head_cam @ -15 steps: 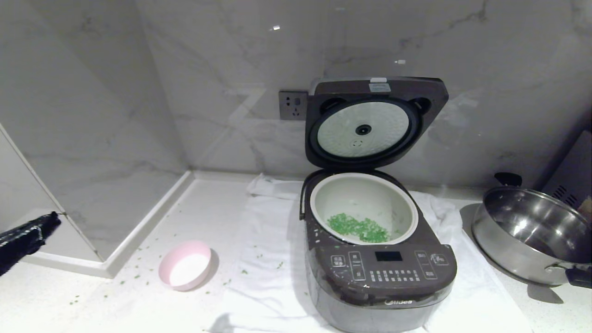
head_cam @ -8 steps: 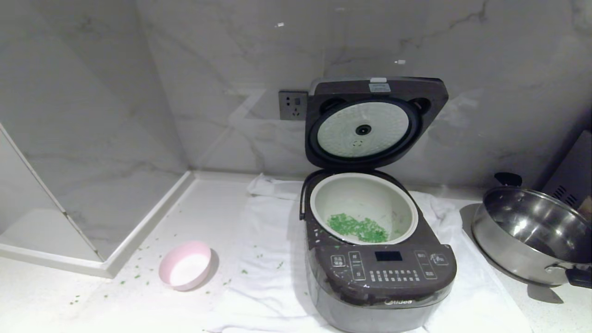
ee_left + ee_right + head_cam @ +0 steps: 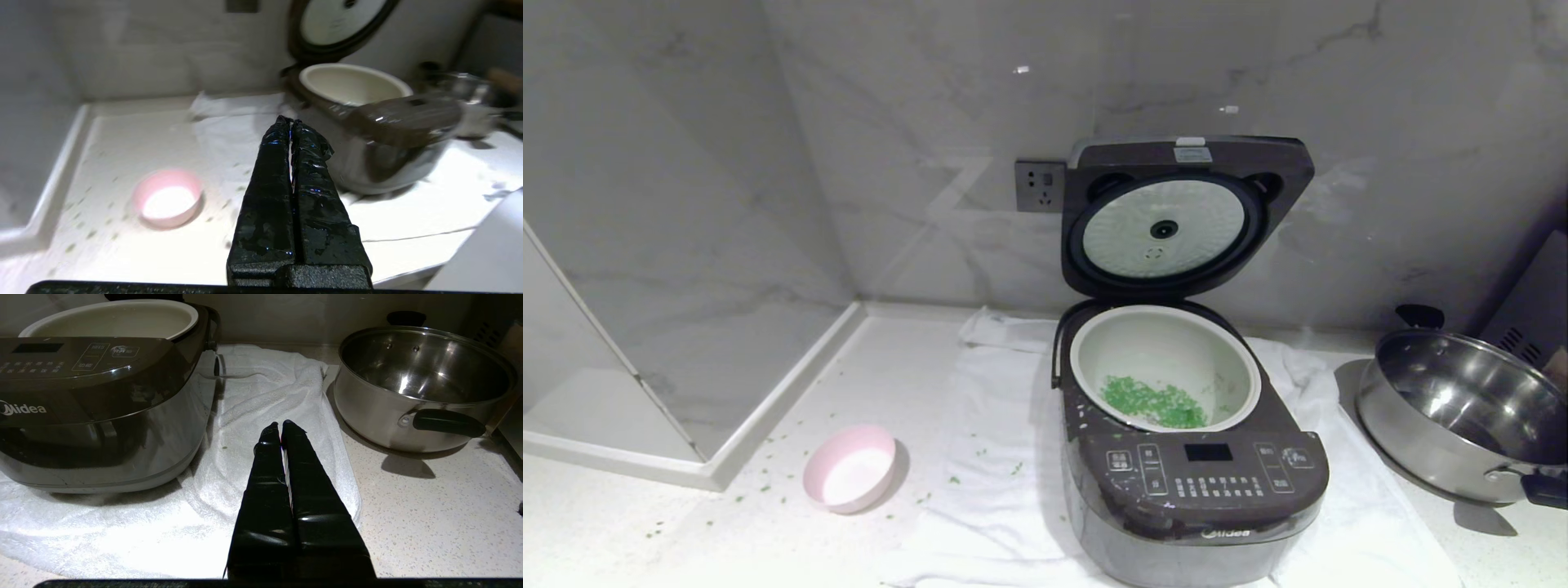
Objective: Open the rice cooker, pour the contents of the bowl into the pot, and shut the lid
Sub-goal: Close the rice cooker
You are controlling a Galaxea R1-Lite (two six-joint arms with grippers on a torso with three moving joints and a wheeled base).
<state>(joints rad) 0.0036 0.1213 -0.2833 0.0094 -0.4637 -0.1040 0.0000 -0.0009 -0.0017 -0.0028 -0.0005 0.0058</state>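
Observation:
The dark brown rice cooker (image 3: 1192,490) stands on a white towel with its lid (image 3: 1184,216) swung up against the wall. Green contents (image 3: 1156,403) lie in the pale pot (image 3: 1164,363). The pink bowl (image 3: 849,468) sits empty on the counter, to the cooker's left. Neither arm shows in the head view. My left gripper (image 3: 291,121) is shut and holds nothing; it hangs back from the counter, with the bowl (image 3: 167,198) and the cooker (image 3: 380,126) ahead of it. My right gripper (image 3: 280,424) is shut and empty over the towel, to the right of the cooker (image 3: 98,404).
A shiny steel pan (image 3: 1462,416) with black handles stands right of the cooker. A wall socket (image 3: 1041,185) is behind the cooker. Green bits (image 3: 760,488) are scattered on the counter round the bowl. A raised ledge (image 3: 768,408) runs along the left.
The left arm's black tip, seen at the head view's left edge a second ago, has pulled back out of that view. The cooker, bowl and pan have not moved.

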